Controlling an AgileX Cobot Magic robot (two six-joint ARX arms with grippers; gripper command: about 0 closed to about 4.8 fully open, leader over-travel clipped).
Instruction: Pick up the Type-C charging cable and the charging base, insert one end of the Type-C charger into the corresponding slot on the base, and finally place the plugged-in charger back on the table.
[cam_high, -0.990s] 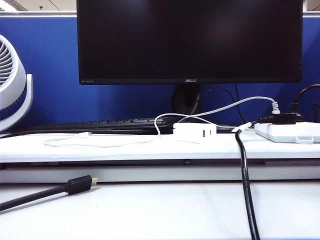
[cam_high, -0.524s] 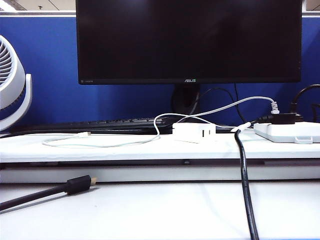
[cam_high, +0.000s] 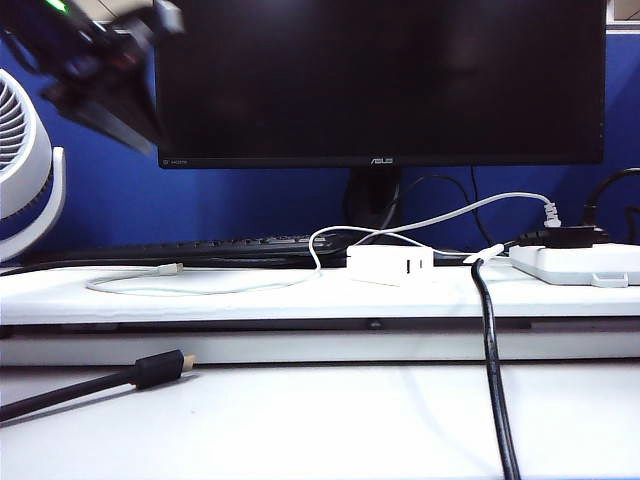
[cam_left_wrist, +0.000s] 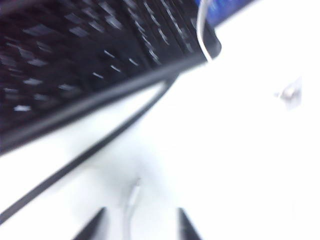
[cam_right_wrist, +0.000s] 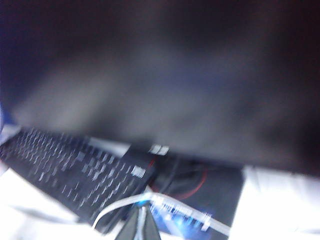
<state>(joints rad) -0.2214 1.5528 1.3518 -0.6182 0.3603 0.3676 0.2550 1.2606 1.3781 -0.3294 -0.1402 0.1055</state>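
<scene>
Your left tool (cam_left_wrist: 141, 227) is hovering released over the cable (cam_left_wrist: 131, 200) plug, which is lying on the surface (cam_high: 300, 410) toward its left edge. Your right tool (cam_right_wrist: 140, 225) is hanging clenched and empty above the keyboard (cam_right_wrist: 75, 170). The base (cam_high: 390, 265) is sitting mid-surface.

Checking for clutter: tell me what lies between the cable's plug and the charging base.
Exterior view: only the thin white Type-C charging cable's own slack on the white table, reaching the white boxy charging base.

Left arm (cam_high: 100, 75) above white cable (cam_high: 200, 290)
</scene>
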